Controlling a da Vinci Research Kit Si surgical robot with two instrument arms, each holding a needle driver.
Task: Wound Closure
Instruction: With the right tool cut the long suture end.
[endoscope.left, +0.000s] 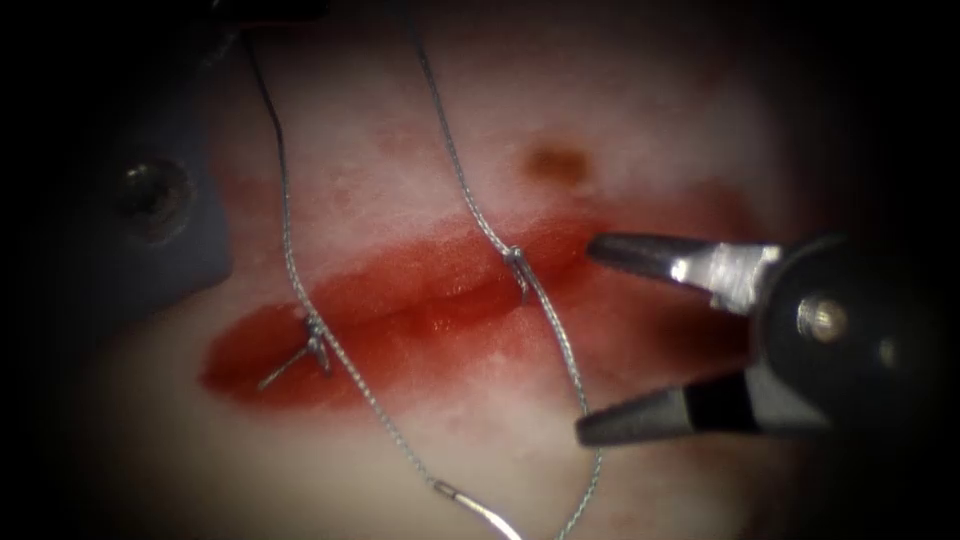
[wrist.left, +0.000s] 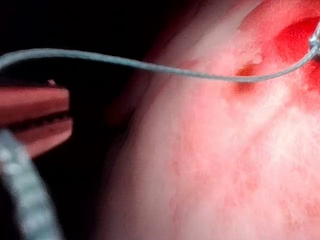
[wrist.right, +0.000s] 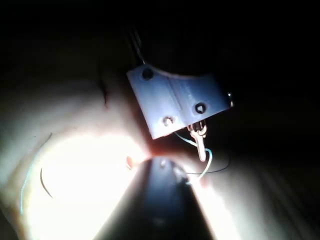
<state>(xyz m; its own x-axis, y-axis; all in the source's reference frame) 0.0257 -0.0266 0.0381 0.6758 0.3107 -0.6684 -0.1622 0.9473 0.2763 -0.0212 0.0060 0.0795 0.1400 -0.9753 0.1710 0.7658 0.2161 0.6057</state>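
Observation:
The tissue (endoscope.left: 640, 120) carries a red cut (endoscope.left: 420, 310) running left to right, with two knotted stitches (endoscope.left: 516, 262) (endoscope.left: 316, 338) across it. From each knot a strand of thread (endoscope.left: 455, 165) climbs toward the far edge. Another strand drops from the right knot and passes between the tips of my right tool (endoscope.left: 585, 338), whose jaws stand wide open and hold nothing. The needle (endoscope.left: 482, 512) lies free on the tissue at the near edge, outside the tissue, with thread at its end. My left tool (wrist.left: 67, 117) hangs off the tissue's side, under a strand of thread (wrist.left: 150, 66).
A short cut end of thread (endoscope.left: 282, 370) sticks out beside the left knot. A dark plate with a screw (endoscope.left: 150, 195) borders the tissue on the left. A brown spot (endoscope.left: 556, 162) marks the tissue beyond the cut.

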